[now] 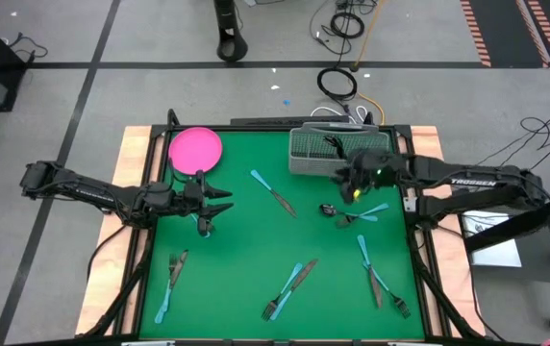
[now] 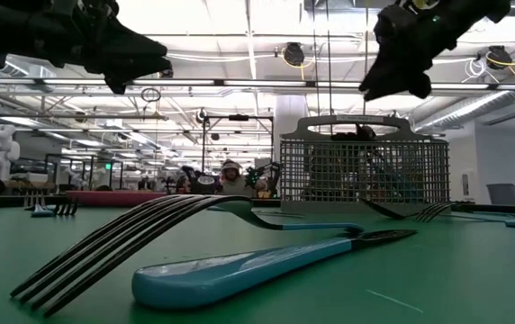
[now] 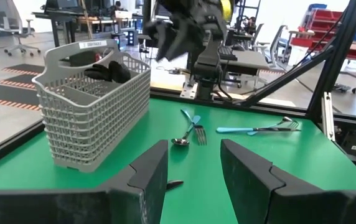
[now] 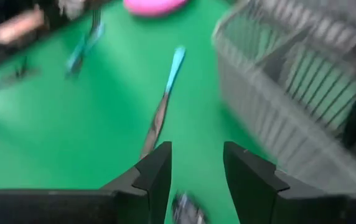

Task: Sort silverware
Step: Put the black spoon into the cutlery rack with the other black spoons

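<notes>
Silverware with light blue handles lies scattered on the green mat: a knife (image 1: pixel 273 192) at the middle, a spoon (image 1: pixel 328 210) and a fork (image 1: pixel 369 211) just near of the basket, and several more pieces (image 1: pixel 289 286) toward the near edge. Dark heads (image 3: pixel 106 70) stick up out of the grey mesh basket (image 1: pixel 337 152). My right gripper (image 1: pixel 340 178) hovers open beside the basket's near edge, tilted down, nothing between its fingers (image 4: pixel 196 168). My left gripper (image 1: pixel 225 200) hangs level and open near the pink plate (image 1: pixel 195 150), holding nothing (image 3: pixel 193 168).
The basket stands at the far right of the mat, the plate at the far left. A fork and a knife (image 2: pixel 239 243) lie close to the near edge. Wooden borders (image 1: pixel 136 163) frame the mat. A knife lies on the mat between the two grippers.
</notes>
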Robot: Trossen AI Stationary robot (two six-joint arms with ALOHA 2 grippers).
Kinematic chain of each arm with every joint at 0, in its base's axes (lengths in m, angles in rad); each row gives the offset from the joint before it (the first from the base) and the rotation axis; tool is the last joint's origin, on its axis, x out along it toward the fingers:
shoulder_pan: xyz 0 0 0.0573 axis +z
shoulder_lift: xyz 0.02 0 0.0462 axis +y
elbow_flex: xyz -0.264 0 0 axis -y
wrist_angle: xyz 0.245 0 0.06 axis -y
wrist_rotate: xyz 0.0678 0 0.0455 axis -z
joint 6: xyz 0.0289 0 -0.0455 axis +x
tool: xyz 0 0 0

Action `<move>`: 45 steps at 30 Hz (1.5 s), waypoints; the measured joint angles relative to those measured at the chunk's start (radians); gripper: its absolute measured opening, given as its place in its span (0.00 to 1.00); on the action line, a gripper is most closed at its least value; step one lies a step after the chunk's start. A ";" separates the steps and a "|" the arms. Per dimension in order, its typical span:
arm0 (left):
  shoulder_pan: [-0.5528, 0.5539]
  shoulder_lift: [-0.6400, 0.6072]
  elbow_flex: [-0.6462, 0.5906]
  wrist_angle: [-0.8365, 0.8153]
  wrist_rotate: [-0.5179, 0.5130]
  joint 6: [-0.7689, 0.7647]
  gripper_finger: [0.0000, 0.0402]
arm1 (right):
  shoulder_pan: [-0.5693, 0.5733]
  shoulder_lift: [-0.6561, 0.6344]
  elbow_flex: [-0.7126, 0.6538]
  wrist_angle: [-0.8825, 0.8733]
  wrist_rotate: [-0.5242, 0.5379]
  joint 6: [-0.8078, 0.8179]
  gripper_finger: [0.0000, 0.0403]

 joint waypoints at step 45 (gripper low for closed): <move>0.000 -0.273 0.018 -0.339 -0.078 -0.047 0.37 | 0.139 0.555 0.141 -0.343 -0.008 -0.045 0.33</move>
